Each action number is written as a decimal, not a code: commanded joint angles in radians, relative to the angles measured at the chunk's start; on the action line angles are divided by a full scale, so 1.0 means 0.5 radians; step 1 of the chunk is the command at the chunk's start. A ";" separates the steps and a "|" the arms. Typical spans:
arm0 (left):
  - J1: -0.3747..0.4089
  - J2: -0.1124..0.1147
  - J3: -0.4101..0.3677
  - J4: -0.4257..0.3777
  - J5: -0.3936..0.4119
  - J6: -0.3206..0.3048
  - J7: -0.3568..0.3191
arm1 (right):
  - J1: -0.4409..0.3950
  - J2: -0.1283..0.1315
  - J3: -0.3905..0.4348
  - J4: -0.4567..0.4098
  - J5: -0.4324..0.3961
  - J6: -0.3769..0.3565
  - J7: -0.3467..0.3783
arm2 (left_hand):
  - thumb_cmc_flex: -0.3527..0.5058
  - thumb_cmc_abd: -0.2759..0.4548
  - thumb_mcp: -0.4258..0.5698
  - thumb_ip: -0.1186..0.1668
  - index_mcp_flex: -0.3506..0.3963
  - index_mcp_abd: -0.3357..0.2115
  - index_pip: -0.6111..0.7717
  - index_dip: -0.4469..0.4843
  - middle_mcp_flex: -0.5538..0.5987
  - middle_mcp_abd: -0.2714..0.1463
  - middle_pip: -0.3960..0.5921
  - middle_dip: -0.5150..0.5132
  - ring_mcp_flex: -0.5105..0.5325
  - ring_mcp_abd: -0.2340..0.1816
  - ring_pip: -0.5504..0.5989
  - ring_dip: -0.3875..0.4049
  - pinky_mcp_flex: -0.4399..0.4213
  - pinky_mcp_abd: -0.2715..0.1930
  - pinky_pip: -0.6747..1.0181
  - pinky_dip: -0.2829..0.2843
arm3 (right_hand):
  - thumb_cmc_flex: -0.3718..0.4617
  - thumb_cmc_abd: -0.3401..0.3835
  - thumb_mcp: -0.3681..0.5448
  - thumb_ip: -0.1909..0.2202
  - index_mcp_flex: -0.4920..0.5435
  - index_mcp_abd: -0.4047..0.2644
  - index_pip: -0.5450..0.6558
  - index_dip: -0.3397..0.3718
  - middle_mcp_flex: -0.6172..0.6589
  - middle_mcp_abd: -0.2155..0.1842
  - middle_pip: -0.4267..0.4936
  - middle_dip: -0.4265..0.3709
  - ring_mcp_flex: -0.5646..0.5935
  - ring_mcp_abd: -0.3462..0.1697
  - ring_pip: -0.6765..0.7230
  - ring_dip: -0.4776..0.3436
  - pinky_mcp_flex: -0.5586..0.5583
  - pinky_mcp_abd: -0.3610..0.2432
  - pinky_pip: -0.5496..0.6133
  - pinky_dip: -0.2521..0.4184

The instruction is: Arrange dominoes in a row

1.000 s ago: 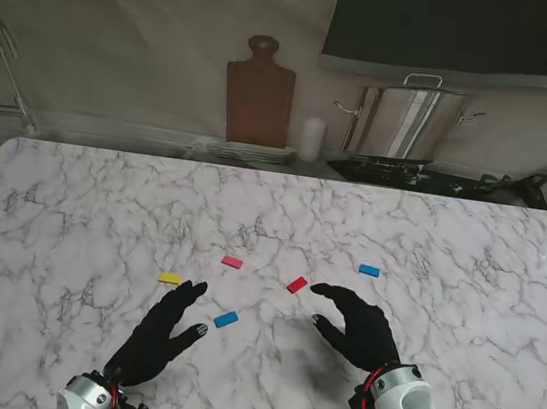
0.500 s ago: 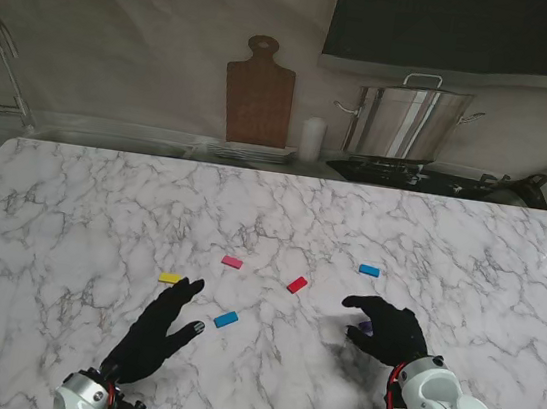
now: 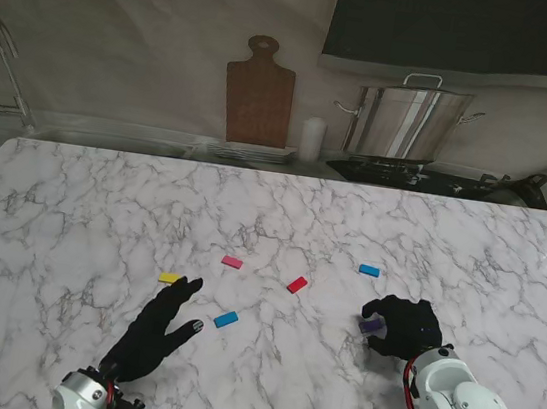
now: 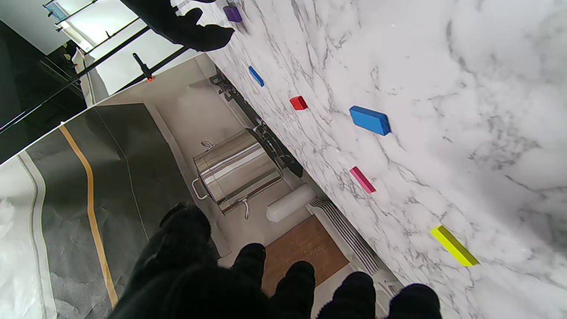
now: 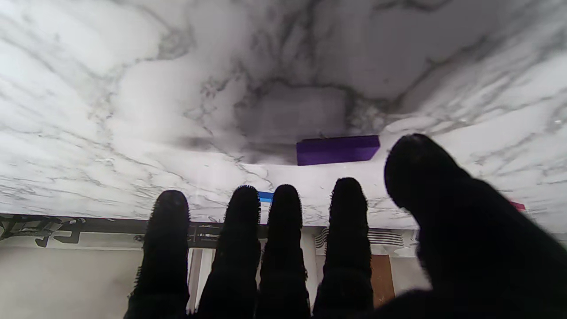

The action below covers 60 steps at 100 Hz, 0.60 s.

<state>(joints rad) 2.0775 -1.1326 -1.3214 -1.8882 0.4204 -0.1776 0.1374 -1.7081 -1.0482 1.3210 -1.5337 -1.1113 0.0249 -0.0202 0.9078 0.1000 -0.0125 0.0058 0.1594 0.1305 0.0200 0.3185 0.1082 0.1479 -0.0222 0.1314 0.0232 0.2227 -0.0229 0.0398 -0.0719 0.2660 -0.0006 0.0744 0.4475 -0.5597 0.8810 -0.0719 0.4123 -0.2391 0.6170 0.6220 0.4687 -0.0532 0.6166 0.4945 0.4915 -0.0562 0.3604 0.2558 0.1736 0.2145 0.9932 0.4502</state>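
Several small dominoes lie scattered on the marble table (image 3: pixel 73 198): yellow (image 3: pixel 170 278), pink (image 3: pixel 233 262), red (image 3: pixel 297 284), a blue one (image 3: pixel 226 319) near me, another blue (image 3: pixel 370 271) farther right, and purple (image 3: pixel 371 325). My left hand (image 3: pixel 158 331) hovers open with fingers spread, its tips just short of the yellow domino and beside the near blue one (image 4: pixel 370 120). My right hand (image 3: pixel 402 327) is closing on the purple domino (image 5: pixel 336 149), which lies on the table between the thumb and fingertips (image 5: pixel 283 208), untouched.
Behind the table's far edge stand a wooden cutting board (image 3: pixel 259 92), a white cylinder (image 3: pixel 310 139), a stack of plates (image 3: pixel 250 151) and a steel pot (image 3: pixel 405 121). A tap (image 3: pixel 5 58) is at the far left.
My right hand has drawn away from the red domino, moving right and nearer to me, and has uncovered the purple domino. The left hand has barely shifted.
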 commanded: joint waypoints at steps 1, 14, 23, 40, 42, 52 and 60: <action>-0.003 0.000 0.003 0.009 -0.008 0.008 -0.033 | 0.027 0.013 -0.011 0.040 -0.008 -0.009 -0.021 | 0.067 0.002 -0.006 -0.008 0.000 -0.026 0.021 0.034 -0.031 -0.025 0.010 0.014 -0.049 -0.011 -0.010 0.016 0.012 -0.031 -0.023 0.023 | -0.023 -0.116 0.103 -0.049 0.048 -0.090 0.060 0.056 0.057 -0.036 0.035 0.027 0.060 0.022 0.054 0.066 0.031 -0.005 0.063 0.033; -0.005 0.000 0.005 0.012 -0.006 0.014 -0.036 | 0.078 0.019 -0.052 0.120 -0.045 -0.031 -0.096 | 0.068 0.004 -0.006 -0.008 -0.001 -0.025 0.021 0.034 -0.031 -0.026 0.011 0.012 -0.049 -0.011 -0.010 0.015 0.012 -0.030 -0.024 0.024 | -0.007 -0.153 0.148 -0.055 0.119 -0.107 0.104 0.065 0.151 -0.035 0.068 0.039 0.126 0.014 0.092 0.080 0.078 -0.003 0.104 0.042; -0.007 0.000 0.008 0.014 -0.005 0.020 -0.035 | 0.104 0.021 -0.074 0.155 -0.047 -0.038 -0.112 | 0.069 0.004 -0.005 -0.007 0.000 -0.026 0.021 0.035 -0.031 -0.028 0.011 0.011 -0.049 -0.010 -0.010 0.014 0.012 -0.030 -0.024 0.025 | 0.012 -0.168 0.177 -0.059 0.158 -0.117 0.126 0.063 0.180 -0.029 0.079 0.045 0.147 0.015 0.119 0.091 0.094 -0.004 0.131 0.046; -0.010 -0.002 0.011 0.016 -0.004 0.024 -0.026 | 0.137 0.026 -0.107 0.209 -0.065 -0.060 -0.154 | 0.070 0.007 -0.006 -0.008 -0.024 -0.030 0.012 0.033 -0.032 -0.028 0.008 0.007 -0.049 -0.011 -0.010 0.013 0.012 -0.030 -0.025 0.026 | 0.060 -0.247 0.249 -0.069 0.260 -0.164 0.190 0.057 0.243 -0.034 0.113 0.067 0.190 0.012 0.170 0.112 0.129 -0.003 0.179 0.048; -0.010 -0.002 0.012 0.016 -0.004 0.024 -0.024 | 0.140 0.026 -0.111 0.216 -0.065 -0.062 -0.162 | 0.069 0.008 -0.006 -0.008 -0.031 -0.030 0.009 0.032 -0.033 -0.028 0.008 0.006 -0.050 -0.012 -0.010 0.013 0.012 -0.030 -0.025 0.026 | 0.064 -0.257 0.253 -0.069 0.266 -0.171 0.195 0.057 0.246 -0.033 0.116 0.069 0.193 0.013 0.173 0.113 0.133 -0.002 0.183 0.048; -0.012 -0.003 0.012 0.018 -0.003 0.024 -0.018 | 0.158 0.027 -0.133 0.252 -0.071 -0.080 -0.214 | 0.072 0.008 -0.005 -0.007 -0.037 -0.030 0.010 0.035 -0.032 -0.028 0.007 0.001 -0.049 -0.013 -0.010 0.012 0.012 -0.031 -0.025 0.027 | 0.080 -0.307 0.288 -0.072 0.315 -0.212 0.230 0.060 0.285 -0.050 0.139 0.083 0.229 0.006 0.201 0.124 0.164 -0.003 0.211 0.053; -0.011 -0.003 0.013 0.019 -0.004 0.024 -0.019 | 0.173 0.025 -0.150 0.278 -0.066 -0.093 -0.253 | 0.072 0.010 -0.005 -0.007 -0.038 -0.031 0.012 0.038 -0.032 -0.030 0.007 -0.001 -0.050 -0.012 -0.010 0.011 0.012 -0.031 -0.025 0.028 | 0.098 -0.336 0.307 -0.135 0.355 -0.242 0.262 0.025 0.318 -0.052 0.159 0.101 0.255 0.013 0.232 0.138 0.180 -0.001 0.240 0.054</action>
<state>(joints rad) 2.0705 -1.1329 -1.3189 -1.8818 0.4192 -0.1682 0.1398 -1.6268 -1.0366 1.2535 -1.4103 -1.1421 -0.0144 -0.1408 0.9079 0.0999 -0.0125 0.0059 0.1594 0.1305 0.0202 0.3188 0.1082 0.1483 -0.0222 0.1315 0.0233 0.2227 -0.0229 0.0398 -0.0719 0.2660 -0.0009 0.0786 0.4688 -0.6730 0.9944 -0.0929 0.5474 -0.3118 0.7143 0.6339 0.6104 -0.0639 0.6653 0.5262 0.5973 -0.0558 0.4484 0.3079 0.2575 0.2129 1.0846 0.4616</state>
